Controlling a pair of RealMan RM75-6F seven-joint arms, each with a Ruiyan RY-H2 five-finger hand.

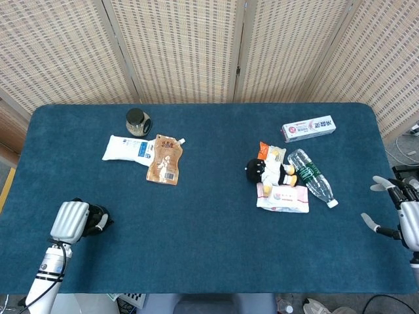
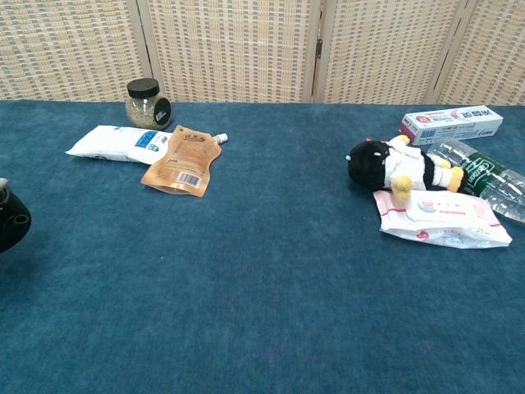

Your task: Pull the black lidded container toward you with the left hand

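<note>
Though most of it is hidden behind the fingers, the black lidded container [image 1: 99, 219] is held in the air near the front left corner of the surface [image 1: 209, 222], wrapped by the left hand [image 1: 71, 221], whose white back faces up and whose dark fingers curl round the container's side. From the chest view only a rounded black shape shows at the far left edge, with a sliver of pale finger above it, so I cannot tell how firm the hold is; the grasp looks closed on it. That placement fits a pull toward the robot's side: by my reckoning the container is about as near the front edge as the task asks, and little remains but to set it down and let go.

Farther back on the left, a small glass jar [image 1: 137, 122] with a dark lid stands upright near the back edge, and just in front of it a white pouch [image 1: 127, 148] lies flat, touching a tan spouted pouch [image 1: 164, 159] beside it. These lie well apart from the hand and look untouched.

On the right half, a black plush toy [image 1: 265, 170] lies against a pack of wipes [image 1: 283, 197] and a clear water bottle [image 1: 311, 176] on its side; a toothpaste box [image 1: 308, 128] lies behind them. At the right edge the right hand [image 1: 396, 212] hovers with its fingers spread, holding nothing, kept clear since the job belongs to the other arm.
</note>
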